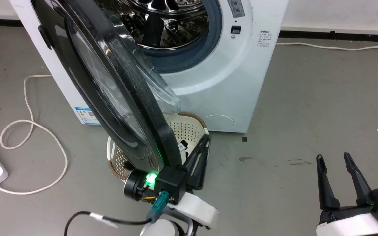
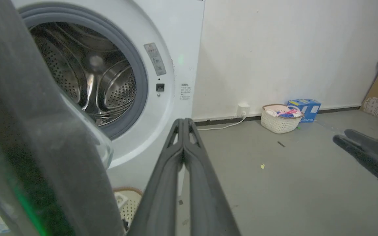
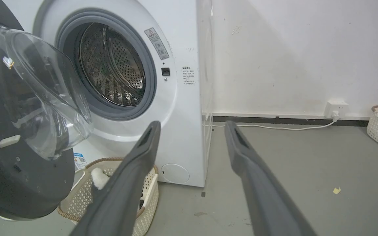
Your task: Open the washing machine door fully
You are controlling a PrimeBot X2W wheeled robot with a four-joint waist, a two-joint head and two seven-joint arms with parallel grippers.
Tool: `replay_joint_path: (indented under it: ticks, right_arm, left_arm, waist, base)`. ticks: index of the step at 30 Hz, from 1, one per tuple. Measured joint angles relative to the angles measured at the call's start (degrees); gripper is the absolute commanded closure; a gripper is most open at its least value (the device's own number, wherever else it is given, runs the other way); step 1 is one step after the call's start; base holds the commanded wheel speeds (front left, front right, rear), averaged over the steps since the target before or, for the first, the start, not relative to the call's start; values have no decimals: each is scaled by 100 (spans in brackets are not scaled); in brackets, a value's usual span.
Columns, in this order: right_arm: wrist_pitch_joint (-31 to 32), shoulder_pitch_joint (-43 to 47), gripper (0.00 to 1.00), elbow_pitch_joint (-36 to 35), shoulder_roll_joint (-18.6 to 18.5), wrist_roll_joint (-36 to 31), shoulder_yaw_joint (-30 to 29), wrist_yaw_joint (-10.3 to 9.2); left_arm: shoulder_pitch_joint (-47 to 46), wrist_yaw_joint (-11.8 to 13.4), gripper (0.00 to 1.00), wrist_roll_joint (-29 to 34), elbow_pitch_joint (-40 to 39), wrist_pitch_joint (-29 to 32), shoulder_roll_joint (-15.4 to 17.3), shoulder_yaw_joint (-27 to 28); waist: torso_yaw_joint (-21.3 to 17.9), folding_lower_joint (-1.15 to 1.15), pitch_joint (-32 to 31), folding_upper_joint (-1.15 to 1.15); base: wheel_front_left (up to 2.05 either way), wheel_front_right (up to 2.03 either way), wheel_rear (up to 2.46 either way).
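I am partway through swinging the washing machine door (image 1: 87, 75) open. It stands nearly edge-on to me across the upper left and centre of the head view, hinged at the left side of the washing machine (image 1: 221, 82). It sits roughly at right angles to the white front, so the steel drum (image 1: 162, 19) is uncovered but the door is not yet laid fully back. My left tool (image 1: 204, 140) is pinched narrow on nothing, fingers pressed together, low in the centre of the frame just right of the door's free edge. I cannot tell whether it touches the rim. My right tool (image 1: 333, 156) stands wide and empty at the lower right, well apart. Next, I judge, the closed fingers should press the door's inner face toward frame left along the hinge's arc, minding the basket (image 1: 192, 127) under the door.
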Motion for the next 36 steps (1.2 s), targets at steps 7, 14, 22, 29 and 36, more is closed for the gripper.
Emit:
replay_joint_path:
  ticks: [7,14,22,29,36]
  right_arm:
    - [1,-18,0,31,2,1,1,0]
    - [1,-1,0,85,4,0,53,0]
    - [1,66,0,121,8,-1,75,0]
    - [1,188,0,146,12,1,155,0]
    - [1,184,0,130,12,1,266,0]
  left_arm:
    - [-161,92,100,-216,887,-136,-2,122]
    - [-152,83,100,-308,1145,-207,-23,152]
    - [225,66,100,-344,1118,-256,-1,237]
    - [567,9,100,-331,976,-256,229,358]
    - [680,212,100,-375,691,-256,557,979]
  waist:
    - [50,0,37,0]
    - [292,0,-101,0]
    - [818,-1,-353,0]
    - [1440,-1,-506,0]
    - [2022,-1,-431,0]
  base:
    - [0,0,0]
    - [0,0,0]
    - [0,0,0]
    - [0,0,0]
    - [0,0,0]
